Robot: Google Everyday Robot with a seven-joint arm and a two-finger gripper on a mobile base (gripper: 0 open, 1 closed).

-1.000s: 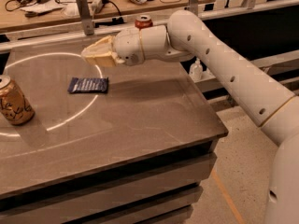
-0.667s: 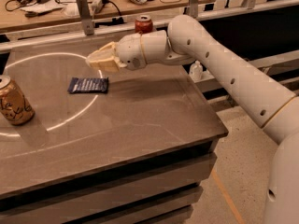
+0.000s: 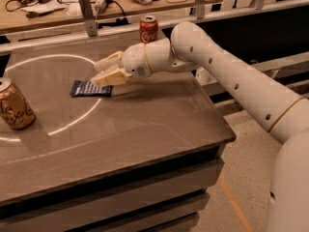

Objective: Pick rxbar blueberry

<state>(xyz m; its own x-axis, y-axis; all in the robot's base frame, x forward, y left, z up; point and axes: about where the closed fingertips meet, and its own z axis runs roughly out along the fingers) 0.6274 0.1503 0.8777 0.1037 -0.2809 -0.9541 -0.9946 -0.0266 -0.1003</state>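
Observation:
The rxbar blueberry [image 3: 89, 88] is a flat dark navy bar with white print, lying on the grey-brown table [image 3: 145, 124] left of centre. My gripper [image 3: 99, 72] hangs just above the bar's right end, its cream fingers [image 3: 112, 76] pointing left and spread apart, with nothing between them. The white arm reaches in from the right.
A gold-brown can [image 3: 14, 105] stands at the table's left edge. A red cola can [image 3: 148, 29] stands at the back, behind my wrist. A white arc is marked on the tabletop. A cluttered bench with cables runs behind the table. The table's right edge drops to the floor.
My gripper has moved down and slightly right, from above and behind the bar to just over its right end. The bar and cans have not moved.

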